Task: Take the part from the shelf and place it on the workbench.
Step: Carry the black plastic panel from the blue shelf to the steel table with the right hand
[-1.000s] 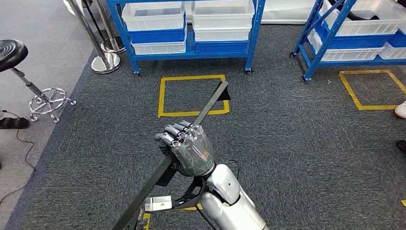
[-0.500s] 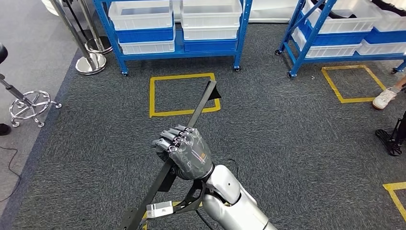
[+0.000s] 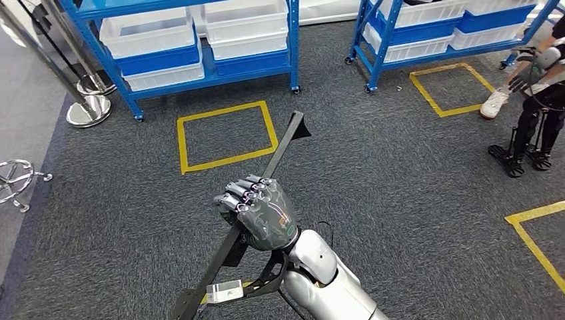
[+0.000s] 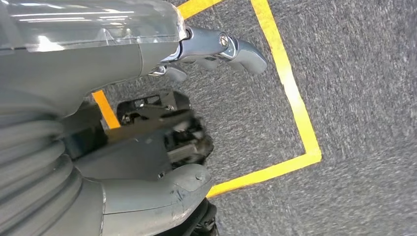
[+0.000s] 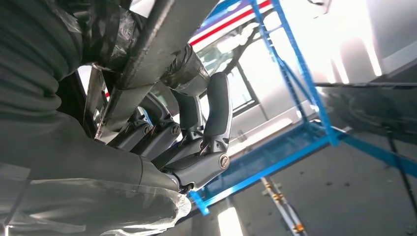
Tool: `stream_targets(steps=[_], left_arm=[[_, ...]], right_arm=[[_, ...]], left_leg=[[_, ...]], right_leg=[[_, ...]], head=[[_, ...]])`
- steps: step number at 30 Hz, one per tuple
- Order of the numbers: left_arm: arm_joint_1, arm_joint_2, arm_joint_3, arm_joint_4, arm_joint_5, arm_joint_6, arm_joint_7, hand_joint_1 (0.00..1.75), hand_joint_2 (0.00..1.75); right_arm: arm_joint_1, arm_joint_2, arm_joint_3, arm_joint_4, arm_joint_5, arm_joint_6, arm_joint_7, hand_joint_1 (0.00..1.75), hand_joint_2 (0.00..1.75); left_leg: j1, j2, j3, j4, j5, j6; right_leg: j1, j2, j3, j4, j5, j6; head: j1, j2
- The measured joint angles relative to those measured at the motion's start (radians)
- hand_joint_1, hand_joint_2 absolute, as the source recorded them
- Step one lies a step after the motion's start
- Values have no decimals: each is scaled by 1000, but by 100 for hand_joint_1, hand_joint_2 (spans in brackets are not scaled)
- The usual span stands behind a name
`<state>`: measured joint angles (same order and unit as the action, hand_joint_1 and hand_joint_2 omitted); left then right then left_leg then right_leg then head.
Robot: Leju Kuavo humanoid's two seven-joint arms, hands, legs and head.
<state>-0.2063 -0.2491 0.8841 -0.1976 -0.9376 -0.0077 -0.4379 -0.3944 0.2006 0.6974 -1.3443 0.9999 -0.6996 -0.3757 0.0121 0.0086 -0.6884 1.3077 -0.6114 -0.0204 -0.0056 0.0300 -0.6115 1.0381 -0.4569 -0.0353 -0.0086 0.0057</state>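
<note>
Now the right robot hand grips the long dark part, its tip just right of the yellow floor square. Left robot hand looks empty, fingers seemingly apart.

No text, label, brand, number or sign can be read anywhere in these pictures. The back of the right hand carries small coloured marks, too small and blurred to make out as letters. A small pale camera box is mounted on a bracket at that arm's wrist, at about 6 o'clock in the head view, and its face shows no legible print. The yellow tape squares on the carpet at 12 o'clock are plain outlines without writing.
</note>
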Motion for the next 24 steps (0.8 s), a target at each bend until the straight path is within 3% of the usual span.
stream_targets(steps=[2, 4, 6, 8, 10, 12, 14, 15, 16, 18, 20, 21, 23, 24], left_arm=[[-1, 0, -1, 0, -3, 0, -1, 0, 175], [-2, 1, -2, 0, -4, 0, -2, 0, 175], [-3, 1, -3, 0, -4, 1, -3, 0, 175], [-5, 0, -5, 0, -4, 2, -3, 0, 175], [-7, -4, -8, 0, -5, 3, -3, 0, 175], [-8, -5, -10, 0, -6, 3, -4, 0, 175], [-7, -5, -10, 0, -7, 3, -3, 0, 175], [-6, -5, -10, 0, -7, 3, -3, 0, 175], [-6, -5, -10, 0, -7, 3, -3, 0, 175], [-8, -6, -11, 0, -8, 3, -3, 0, 175], [-10, -6, -12, 0, -8, 3, -3, 0, 175], [-10, -6, -12, 0, -8, 2, -4, 0, 175], [-11, -7, -12, 0, -8, 1, -4, 0, 175], [-12, -8, -13, 0, -7, 1, -5, 0, 175]], right_arm=[[1, -1, 0, -1, 2, 0, 0, 175, 175], [0, -1, 0, -3, 3, 0, -1, 175, 175], [-1, -1, 0, -7, 6, 0, -1, 175, 175], [-1, -3, -1, -14, 16, 0, 1, 175, 175], [-7, -6, -3, -23, 27, 0, 8, 175, 175], [-21, -11, -4, -30, 38, 0, 19, 175, 175], [-35, -18, -5, -36, 45, 0, 29, 175, 175], [-39, -23, -6, -38, 46, 0, 33, 175, 175], [-42, -27, -6, -39, 51, 0, 39, 175, 175], [-52, -35, -6, -46, 69, 0, 55, 175, 175], [-68, -40, -8, -55, 90, 0, 75, 175, 175], [-77, -44, -10, -58, 95, 0, 84, 175, 175], [-95, -53, -16, -63, 98, 0, 101, 175, 175], [-104, -59, -19, -66, 99, 0, 107, 175, 175]], left_leg=[[0, -12, 43, -92, 66, 8], [1, -58, 102, -221, 124, 20], [-1, -86, 125, -276, 134, 30], [1, -68, 128, -292, 137, 37], [7, -43, 136, -314, 147, 46], [7, -15, 139, -324, 153, 53], [5, 13, 137, -320, 152, 54], [4, 26, 136, -318, 150, 54], [5, 38, 135, -316, 149, 53], [5, 59, 135, -307, 142, 46], [0, 73, 132, -296, 134, 34], [-3, 80, 131, -293, 131, 27], [-4, 93, 133, -293, 130, 17], [-2, 87, 132, -288, 124, 12]], right_leg=[[1, 25, 1, 3, 1, 1], [0, 47, -2, 5, 3, 5], [-4, 65, -12, 6, 9, 16], [-6, 81, -21, 3, 16, 30], [0, 53, -34, 25, -1, 41], [2, 2, -79, 120, -57, 48], [-3, -18, -133, 237, -105, 55], [-6, -23, -143, 259, -105, 59], [-9, -28, -131, 240, -85, 61], [-12, -57, -65, 117, -28, 63], [-7, -83, -17, 23, 0, 54], [-3, -86, -12, 9, 0, 47], [-1, -66, -17, 9, 3, 33], [-2, -57, -17, 7, 6, 27]], head=[[0, 0], [0, 0], [0, 0], [0, 0], [1, 0], [3, 0], [3, 0], [3, 0], [3, 0], [3, 0], [3, 0], [2, 0], [2, 0], [2, 0]])
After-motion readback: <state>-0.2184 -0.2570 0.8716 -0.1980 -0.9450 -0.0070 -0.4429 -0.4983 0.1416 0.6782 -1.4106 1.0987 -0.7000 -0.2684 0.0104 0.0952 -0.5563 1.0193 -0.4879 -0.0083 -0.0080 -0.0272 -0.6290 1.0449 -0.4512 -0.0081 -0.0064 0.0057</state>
